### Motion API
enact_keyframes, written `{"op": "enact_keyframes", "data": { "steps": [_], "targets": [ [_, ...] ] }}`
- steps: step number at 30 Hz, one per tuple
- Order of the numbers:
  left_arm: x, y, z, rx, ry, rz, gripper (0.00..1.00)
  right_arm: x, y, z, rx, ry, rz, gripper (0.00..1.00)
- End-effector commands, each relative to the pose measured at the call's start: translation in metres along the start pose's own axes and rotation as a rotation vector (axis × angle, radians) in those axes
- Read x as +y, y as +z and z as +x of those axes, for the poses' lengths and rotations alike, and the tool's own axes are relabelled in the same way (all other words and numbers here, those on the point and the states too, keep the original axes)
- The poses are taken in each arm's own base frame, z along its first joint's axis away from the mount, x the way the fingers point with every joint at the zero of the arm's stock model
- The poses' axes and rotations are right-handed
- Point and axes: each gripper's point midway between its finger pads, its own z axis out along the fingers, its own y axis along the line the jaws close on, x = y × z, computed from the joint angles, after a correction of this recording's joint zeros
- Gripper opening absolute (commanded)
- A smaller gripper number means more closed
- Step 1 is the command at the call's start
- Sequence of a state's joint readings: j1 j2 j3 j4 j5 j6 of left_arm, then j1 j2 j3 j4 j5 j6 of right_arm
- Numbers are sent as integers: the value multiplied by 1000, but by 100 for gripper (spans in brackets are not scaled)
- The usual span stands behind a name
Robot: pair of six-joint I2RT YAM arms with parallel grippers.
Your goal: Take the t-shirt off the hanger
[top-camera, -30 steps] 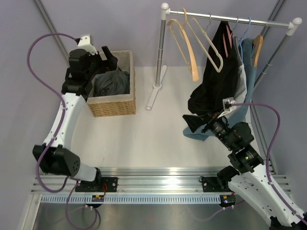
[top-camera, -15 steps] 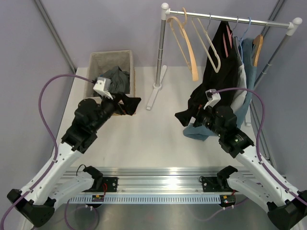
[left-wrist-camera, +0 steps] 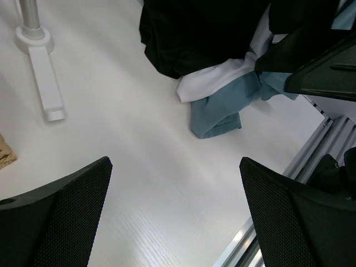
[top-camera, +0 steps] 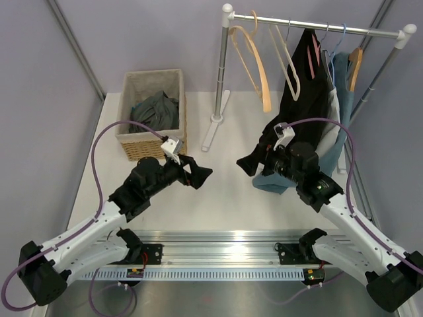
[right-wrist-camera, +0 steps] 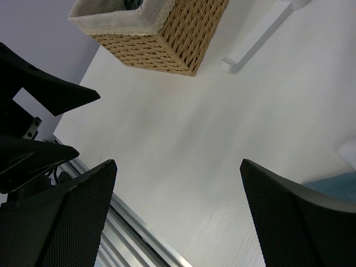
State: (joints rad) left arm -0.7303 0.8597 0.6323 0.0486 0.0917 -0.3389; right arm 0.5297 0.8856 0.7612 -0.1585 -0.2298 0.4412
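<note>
T-shirt (top-camera: 303,99) hangs from the rack (top-camera: 370,29); left hand (top-camera: 198,176) and right hand (top-camera: 248,162) face each other, both spread wide.

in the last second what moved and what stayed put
The left gripper swung from over the basket back over the table; the right gripper moved only a little, still near the black t-shirt. Both are open, holding nothing. Basket and rack stayed put.

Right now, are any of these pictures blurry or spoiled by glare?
Top external: even, soft light, crisp, with a bright glare band on the metal rail. Left wrist: the fingers loom dark and big, the white table faintly streaked. Right wrist: the table is streaky and soft too, the wicker basket fairly sharp.
</note>
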Motion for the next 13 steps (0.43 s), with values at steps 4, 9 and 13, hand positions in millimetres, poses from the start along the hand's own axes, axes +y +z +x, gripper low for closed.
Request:
{"op": "enact_keyframes", "data": {
  "steps": [4,9,13],
  "targets": [
    [-20,-14,-40,-188,68,96,99,18,-2,-13,-49,-49,-86,99],
    [-15,-16,-41,-202,62,63,99,21,-5,-14,-69,-64,-105,100],
    [-12,-14,-39,-195,70,57,99,21,-6,-16,-79,-67,-105,100]
  ]
}}
